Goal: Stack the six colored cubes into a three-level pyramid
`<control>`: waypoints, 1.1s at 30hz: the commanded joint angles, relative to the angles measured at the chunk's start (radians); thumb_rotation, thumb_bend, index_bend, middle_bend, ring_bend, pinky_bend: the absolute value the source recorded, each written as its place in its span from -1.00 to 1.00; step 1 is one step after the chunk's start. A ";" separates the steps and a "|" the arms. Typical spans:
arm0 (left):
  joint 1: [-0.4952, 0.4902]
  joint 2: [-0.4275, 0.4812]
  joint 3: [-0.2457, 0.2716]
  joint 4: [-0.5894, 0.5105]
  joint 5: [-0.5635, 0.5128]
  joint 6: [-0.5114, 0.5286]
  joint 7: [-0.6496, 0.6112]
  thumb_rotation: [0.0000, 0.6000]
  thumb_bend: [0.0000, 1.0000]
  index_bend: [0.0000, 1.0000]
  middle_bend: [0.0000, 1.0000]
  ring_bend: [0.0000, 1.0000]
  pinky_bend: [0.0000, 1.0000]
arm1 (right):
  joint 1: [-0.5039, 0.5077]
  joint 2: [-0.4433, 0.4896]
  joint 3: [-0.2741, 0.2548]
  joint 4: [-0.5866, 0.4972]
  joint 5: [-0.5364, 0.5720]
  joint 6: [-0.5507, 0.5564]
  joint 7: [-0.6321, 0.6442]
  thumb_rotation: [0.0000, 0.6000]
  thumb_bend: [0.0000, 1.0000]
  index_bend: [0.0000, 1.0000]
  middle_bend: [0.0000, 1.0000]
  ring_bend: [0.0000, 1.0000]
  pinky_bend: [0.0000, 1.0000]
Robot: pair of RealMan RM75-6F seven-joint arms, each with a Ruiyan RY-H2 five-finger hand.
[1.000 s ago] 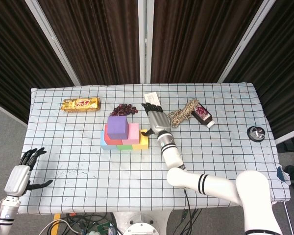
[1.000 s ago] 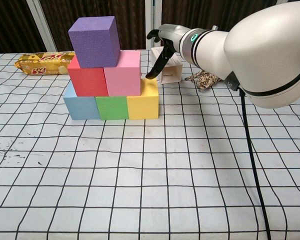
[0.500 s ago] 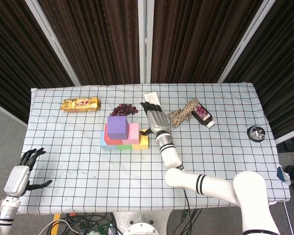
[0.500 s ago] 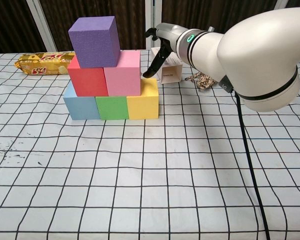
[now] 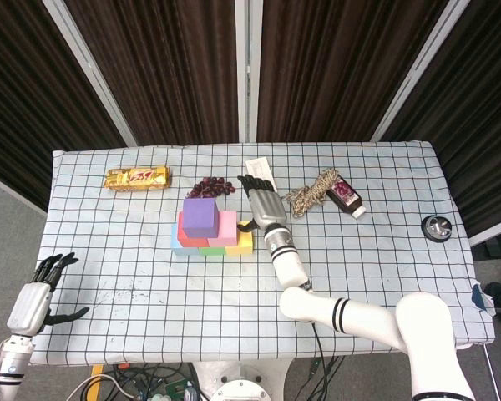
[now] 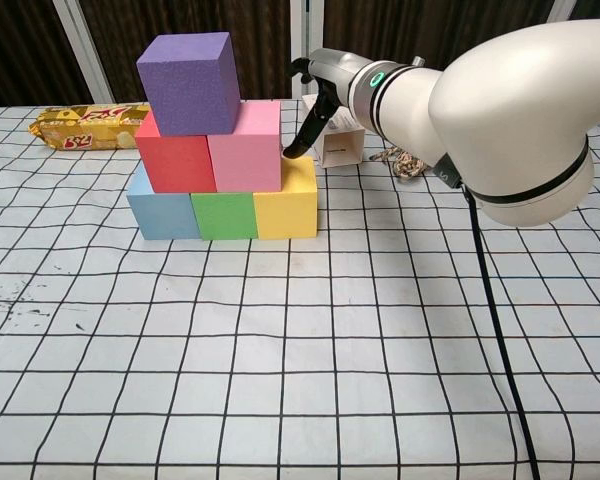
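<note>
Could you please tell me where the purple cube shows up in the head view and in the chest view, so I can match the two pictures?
Head view: the purple cube sits left of centre, topping the pyramid, just left of the right hand.
Chest view: the purple cube is at the upper left, resting on the red cube and pink cube.
Shared landmark: the gold snack bar, behind and left of the pyramid.

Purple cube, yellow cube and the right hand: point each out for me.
purple cube point(image 6: 189, 83), chest view, front face
yellow cube point(image 6: 285, 212), chest view, front face
right hand point(image 5: 265, 205), head view, back of the hand
</note>
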 commanded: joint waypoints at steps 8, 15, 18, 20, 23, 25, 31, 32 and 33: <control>0.001 -0.002 0.000 0.002 0.000 0.001 0.000 1.00 -1.00 -0.90 -0.70 -0.91 -0.96 | 0.000 -0.002 0.000 0.001 0.003 -0.001 -0.004 1.00 -0.80 -1.00 -0.98 -1.00 -1.00; 0.000 -0.002 0.001 0.001 0.001 -0.002 0.002 1.00 -1.00 -0.90 -0.70 -0.91 -0.96 | -0.005 0.009 0.004 -0.007 0.003 0.003 -0.004 1.00 -0.80 -1.00 -0.97 -1.00 -1.00; -0.001 -0.003 0.001 0.001 0.001 -0.002 0.003 1.00 -1.00 -0.90 -0.70 -0.91 -0.96 | -0.004 0.008 0.005 -0.008 0.005 0.000 -0.004 1.00 -0.80 -1.00 -0.97 -1.00 -1.00; 0.000 -0.003 0.001 0.001 0.001 -0.003 0.004 1.00 -1.00 -0.90 -0.70 -0.91 -0.96 | -0.002 0.005 0.006 -0.007 0.004 0.000 -0.004 1.00 -0.80 -1.00 -0.97 -1.00 -1.00; 0.000 -0.002 0.000 0.002 -0.001 -0.004 0.003 1.00 -1.00 -0.90 -0.70 -0.91 -0.96 | -0.001 0.001 0.006 -0.002 0.004 -0.002 -0.002 1.00 -0.80 -1.00 -0.97 -1.00 -1.00; 0.000 -0.002 0.000 0.002 -0.002 -0.004 0.002 1.00 -1.00 -0.90 -0.70 -0.91 -0.96 | -0.001 -0.001 0.005 0.000 0.004 -0.002 -0.001 1.00 -0.80 -1.00 -0.97 -1.00 -1.00; 0.000 -0.003 0.001 0.005 -0.001 -0.005 -0.001 1.00 -1.00 -0.90 -0.70 -0.91 -0.96 | -0.001 -0.003 0.010 0.002 0.000 0.000 0.004 1.00 -0.80 -1.00 -0.97 -1.00 -1.00; 0.000 -0.004 0.001 0.005 -0.001 -0.004 -0.001 1.00 -1.00 -0.90 -0.70 -0.91 -0.96 | -0.001 -0.003 0.010 0.002 -0.001 0.000 0.005 1.00 -0.80 -1.00 -0.97 -1.00 -1.00; 0.000 -0.004 0.001 0.005 -0.001 -0.004 0.000 1.00 -1.00 -0.90 -0.70 -0.91 -0.96 | -0.001 -0.004 0.009 0.003 -0.002 -0.001 0.006 1.00 -0.80 -1.00 -0.97 -1.00 -1.00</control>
